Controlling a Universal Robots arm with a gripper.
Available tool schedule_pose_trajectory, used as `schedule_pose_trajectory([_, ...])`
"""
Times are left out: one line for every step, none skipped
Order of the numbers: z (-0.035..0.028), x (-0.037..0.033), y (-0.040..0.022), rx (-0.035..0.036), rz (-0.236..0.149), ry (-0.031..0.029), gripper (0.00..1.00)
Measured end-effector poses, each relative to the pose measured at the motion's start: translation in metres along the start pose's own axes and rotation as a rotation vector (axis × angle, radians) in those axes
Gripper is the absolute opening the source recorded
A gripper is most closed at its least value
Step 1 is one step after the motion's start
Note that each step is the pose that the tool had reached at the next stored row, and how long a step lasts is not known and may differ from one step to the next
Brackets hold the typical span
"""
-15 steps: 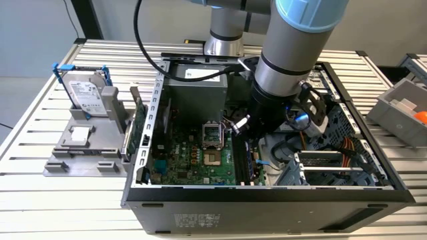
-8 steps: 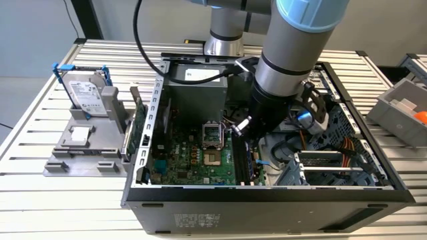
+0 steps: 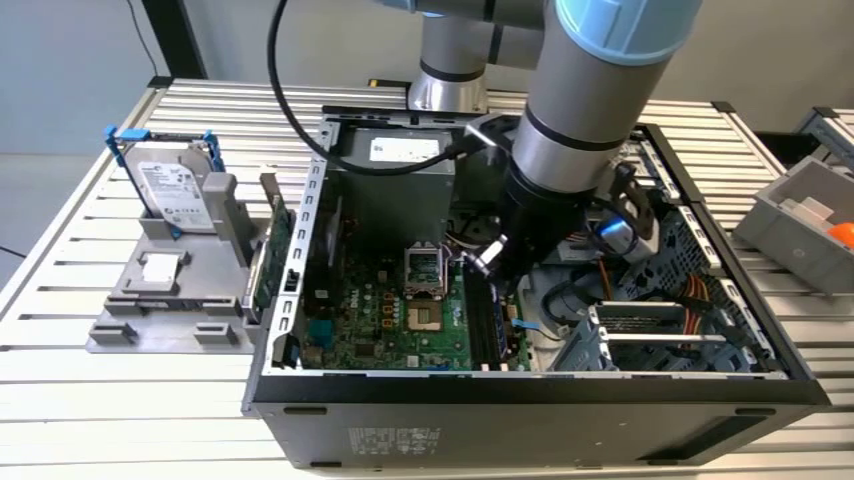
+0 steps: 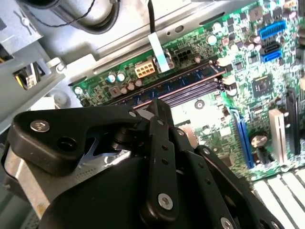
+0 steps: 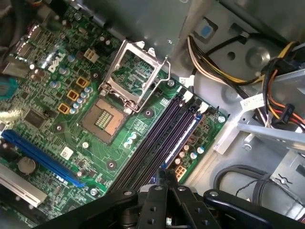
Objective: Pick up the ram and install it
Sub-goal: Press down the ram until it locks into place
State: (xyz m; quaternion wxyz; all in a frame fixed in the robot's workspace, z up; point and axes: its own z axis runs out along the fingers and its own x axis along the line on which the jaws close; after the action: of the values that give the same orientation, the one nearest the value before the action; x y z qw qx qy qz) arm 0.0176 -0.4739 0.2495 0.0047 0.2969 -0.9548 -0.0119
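The ram (image 4: 190,78), a thin dark stick with bluish chips, stands on edge in the outermost of the long black slots on the green motherboard (image 5: 119,143). It also shows in the first wrist view as the ram (image 5: 187,133), running toward the fingertips. My gripper (image 5: 165,174) is down inside the open computer case (image 3: 534,400), its two black fingers pressed together right over one end of the stick. In the second wrist view the gripper (image 4: 159,106) covers part of the stick's length. Contact between fingers and stick cannot be made out.
An open CPU socket (image 5: 102,119) lies beside the slots. Yellow and orange cables (image 5: 276,105) and a drive cage (image 3: 667,330) crowd the other side. Outside the case stand a hard drive in a blue frame (image 3: 174,185), a green card (image 3: 274,250) and a grey bin (image 3: 801,220).
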Motion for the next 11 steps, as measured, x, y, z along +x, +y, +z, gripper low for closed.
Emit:
schedule_pose_trajectory([0.0000,-0.0001,-0.0001,-0.0006,-0.012,-0.0001,0.00])
schedule_pose_trajectory([-0.0001,-0.0003,-0.0003,-0.0017,-0.022,-0.0005,0.00])
schedule_pose_trajectory([-0.0001,-0.0005,-0.0005,-0.0035,-0.032,-0.0016,0.00])
schedule_pose_trajectory([-0.0001,-0.0007,-0.0006,-0.0054,-0.042,-0.0027,0.00])
schedule_pose_trajectory([-0.0001,-0.0009,-0.0007,-0.0073,-0.052,-0.0038,0.00])
schedule_pose_trajectory([-0.0001,-0.0010,-0.0008,-0.0087,-0.062,-0.0045,0.00])
schedule_pose_trajectory([-0.0001,-0.0011,-0.0008,-0.0109,-0.072,-0.0058,0.00])
schedule_pose_trajectory([-0.0001,-0.0013,-0.0010,-0.0142,-0.080,-0.0080,0.00])
schedule_pose_trajectory([-0.0001,-0.0013,-0.0010,-0.0166,-0.089,-0.0096,0.00])
schedule_pose_trajectory([-0.0001,-0.0014,-0.0010,-0.0181,-0.097,-0.0104,0.00])
schedule_pose_trajectory([0.0000,-0.0015,-0.0010,-0.0195,-0.105,-0.0112,0.00])
